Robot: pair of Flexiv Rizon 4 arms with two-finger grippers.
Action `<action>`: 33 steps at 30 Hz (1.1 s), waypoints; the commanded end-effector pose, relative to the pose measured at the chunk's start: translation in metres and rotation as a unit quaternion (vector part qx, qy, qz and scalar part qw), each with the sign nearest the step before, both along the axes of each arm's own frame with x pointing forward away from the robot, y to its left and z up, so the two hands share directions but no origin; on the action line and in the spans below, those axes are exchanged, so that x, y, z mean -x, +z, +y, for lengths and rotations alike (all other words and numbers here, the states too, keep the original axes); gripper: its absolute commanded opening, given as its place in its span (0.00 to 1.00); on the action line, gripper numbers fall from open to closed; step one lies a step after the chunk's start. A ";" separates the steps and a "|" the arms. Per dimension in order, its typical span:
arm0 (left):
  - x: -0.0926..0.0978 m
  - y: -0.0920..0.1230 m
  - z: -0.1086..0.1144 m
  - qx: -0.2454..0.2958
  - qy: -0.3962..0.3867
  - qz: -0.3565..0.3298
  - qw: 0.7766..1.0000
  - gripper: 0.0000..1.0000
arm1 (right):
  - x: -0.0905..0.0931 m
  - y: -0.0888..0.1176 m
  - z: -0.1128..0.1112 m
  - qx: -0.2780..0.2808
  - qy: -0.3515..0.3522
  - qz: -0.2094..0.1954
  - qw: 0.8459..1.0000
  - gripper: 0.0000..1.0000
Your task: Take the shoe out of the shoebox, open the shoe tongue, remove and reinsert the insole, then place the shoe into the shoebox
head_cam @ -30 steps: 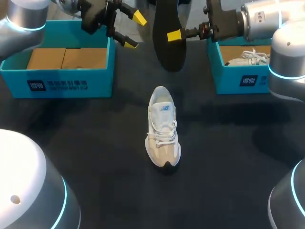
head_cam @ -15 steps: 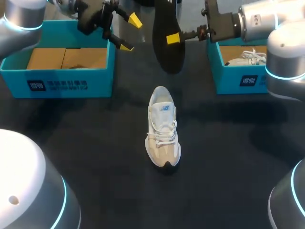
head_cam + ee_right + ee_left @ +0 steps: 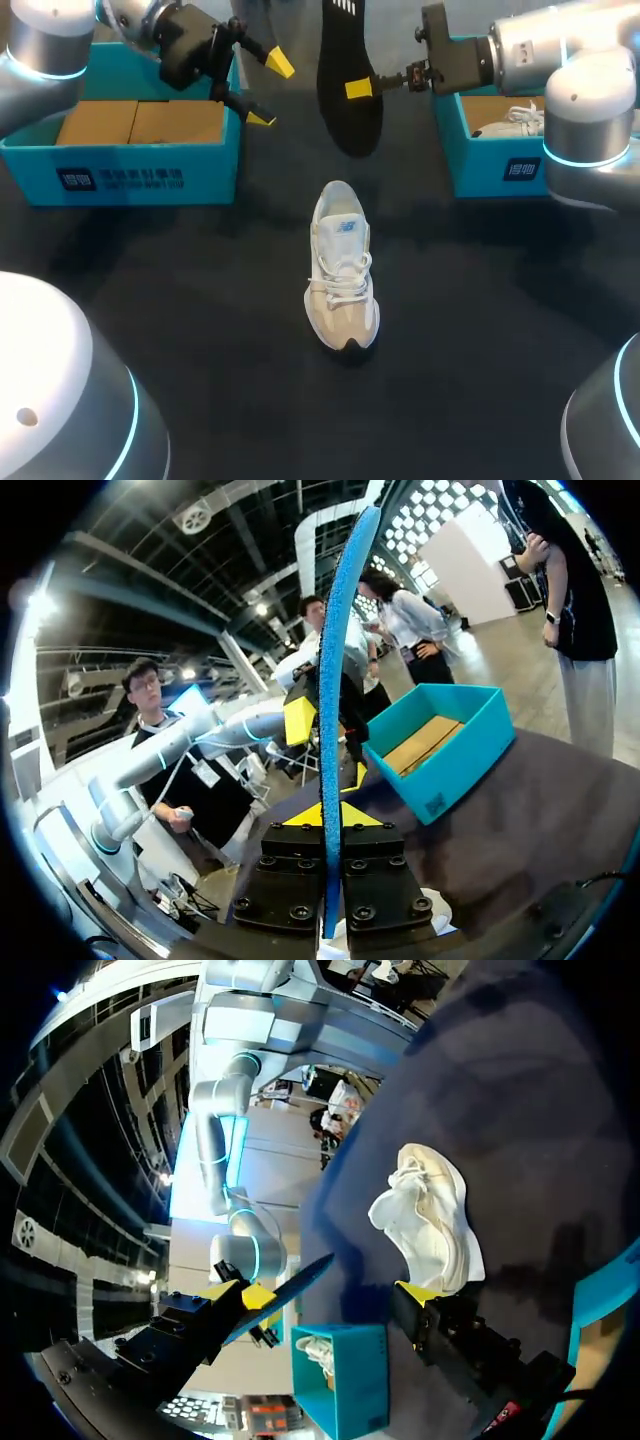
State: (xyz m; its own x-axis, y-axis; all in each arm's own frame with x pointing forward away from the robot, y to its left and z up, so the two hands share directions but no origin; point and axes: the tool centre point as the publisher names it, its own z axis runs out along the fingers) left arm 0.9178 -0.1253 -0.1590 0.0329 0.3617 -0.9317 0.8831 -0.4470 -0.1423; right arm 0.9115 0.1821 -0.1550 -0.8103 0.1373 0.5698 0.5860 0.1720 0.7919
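Pinching black, blue-edged insole (image 3: pixel 346 55) w/ R gripper (image 3: pixel 360 88); L gripper (image 3: pixel 268 92) spread; beige-white shoe (image 3: pixel 342 265) on table (image 3: pixel 480 330).

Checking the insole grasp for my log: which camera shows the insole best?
The head view: the insole shows its broad black face, held by the right hand. The right wrist view shows only its blue edge; the left wrist view, a distant sliver.

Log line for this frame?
right end effector: shut on insole | left end effector: open, by left box | shoe: on table
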 end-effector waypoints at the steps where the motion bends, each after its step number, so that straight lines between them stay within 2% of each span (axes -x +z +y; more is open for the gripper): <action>1: 0.009 -0.003 0.003 -0.006 0.007 0.000 1.000 1.00 | -0.014 -0.014 0.005 -0.007 0.009 -0.003 1.000 0.00; 5: 0.013 -0.006 0.006 -0.009 0.012 0.006 1.000 1.00 | -0.022 -0.025 0.006 -0.007 0.017 -0.007 1.000 0.00; 14: 0.017 -0.014 0.012 -0.014 0.027 0.018 0.999 1.00 | -0.028 -0.047 0.009 -0.013 0.028 0.002 1.000 0.00; 22: 0.021 -0.024 0.016 -0.025 0.024 0.022 0.999 1.00 | -0.021 -0.067 0.010 -0.005 0.043 -0.013 0.999 0.00; 33: 0.027 -0.037 0.021 -0.025 0.028 0.036 0.999 1.00 | -0.005 -0.088 0.010 -0.015 0.037 0.000 0.999 0.00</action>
